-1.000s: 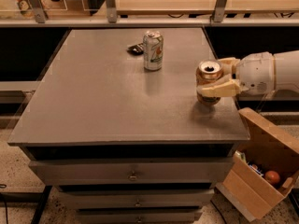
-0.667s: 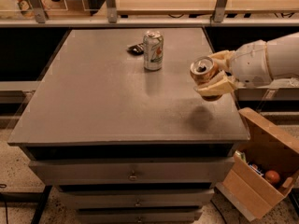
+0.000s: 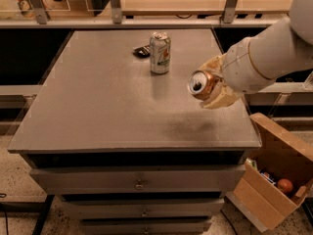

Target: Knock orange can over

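The orange can (image 3: 202,83) is tilted on its side in the air above the right part of the grey table (image 3: 98,106), its silver top facing left toward the camera. My gripper (image 3: 215,84) is shut on the can, cream fingers (image 3: 218,100) above and below it, with the white arm reaching in from the right. A shadow lies on the table under the can.
A white-and-green can (image 3: 160,52) stands upright at the back middle of the table, with a small dark object (image 3: 142,51) beside it. An open cardboard box (image 3: 274,170) with items sits on the floor at the right. Drawers lie below the tabletop.
The gripper has lifted the orange can off the table and moved it left and up, tipping it from upright to lying sideways.
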Controlling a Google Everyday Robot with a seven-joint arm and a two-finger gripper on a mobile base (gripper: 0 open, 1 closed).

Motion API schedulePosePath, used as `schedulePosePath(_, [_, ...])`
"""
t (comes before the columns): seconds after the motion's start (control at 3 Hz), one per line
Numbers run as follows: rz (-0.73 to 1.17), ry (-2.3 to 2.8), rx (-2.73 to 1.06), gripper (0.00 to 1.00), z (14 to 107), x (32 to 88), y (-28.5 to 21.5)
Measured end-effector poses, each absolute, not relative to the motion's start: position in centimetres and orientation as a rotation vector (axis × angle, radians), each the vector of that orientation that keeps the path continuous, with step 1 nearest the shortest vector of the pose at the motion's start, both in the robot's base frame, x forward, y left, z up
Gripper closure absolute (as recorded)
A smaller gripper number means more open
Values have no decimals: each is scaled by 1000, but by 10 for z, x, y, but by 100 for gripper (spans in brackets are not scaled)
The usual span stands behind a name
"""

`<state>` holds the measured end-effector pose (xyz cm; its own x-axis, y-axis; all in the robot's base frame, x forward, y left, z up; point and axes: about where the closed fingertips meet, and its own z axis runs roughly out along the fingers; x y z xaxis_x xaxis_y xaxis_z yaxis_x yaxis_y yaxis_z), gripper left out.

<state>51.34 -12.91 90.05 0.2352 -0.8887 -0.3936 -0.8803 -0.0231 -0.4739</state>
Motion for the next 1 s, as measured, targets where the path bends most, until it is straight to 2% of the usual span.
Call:
schedulePosePath(0.67, [-246, 1722, -2238, 36, 851, 499, -122])
schedulePosePath(1.0, [-355, 1798, -2397, 13, 830, 503, -138])
